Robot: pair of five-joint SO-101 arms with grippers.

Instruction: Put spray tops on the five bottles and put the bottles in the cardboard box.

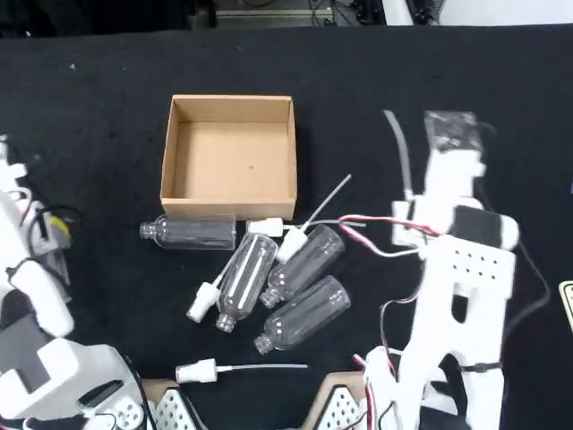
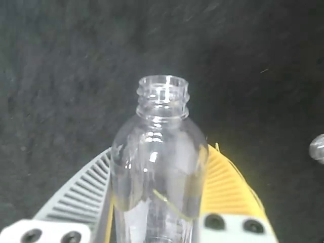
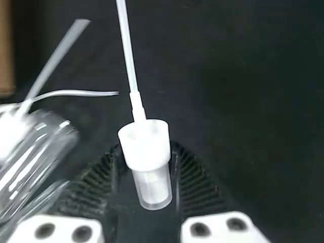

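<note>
In the left wrist view, my left gripper [image 2: 161, 152] is shut on a clear bottle [image 2: 159, 167] whose open neck has no top. The right gripper [image 3: 146, 149] is shut on a white spray top [image 3: 147, 157], its dip tube [image 3: 126, 50] pointing away from the fingers. From above, the right gripper [image 1: 450, 133] sits right of the cardboard box [image 1: 170, 152], and the left gripper [image 1: 49, 231] is at the table's left edge. Several uncapped clear bottles [image 1: 243, 278] lie in front of the box, with loose spray tops [image 1: 199, 370] among them.
The open box has nothing in it. The table is covered in black cloth [image 1: 107, 107]. Red and white cables [image 1: 376, 235] run off the right arm toward the bottle pile. One lying bottle [image 3: 30, 157] is close beside the right gripper.
</note>
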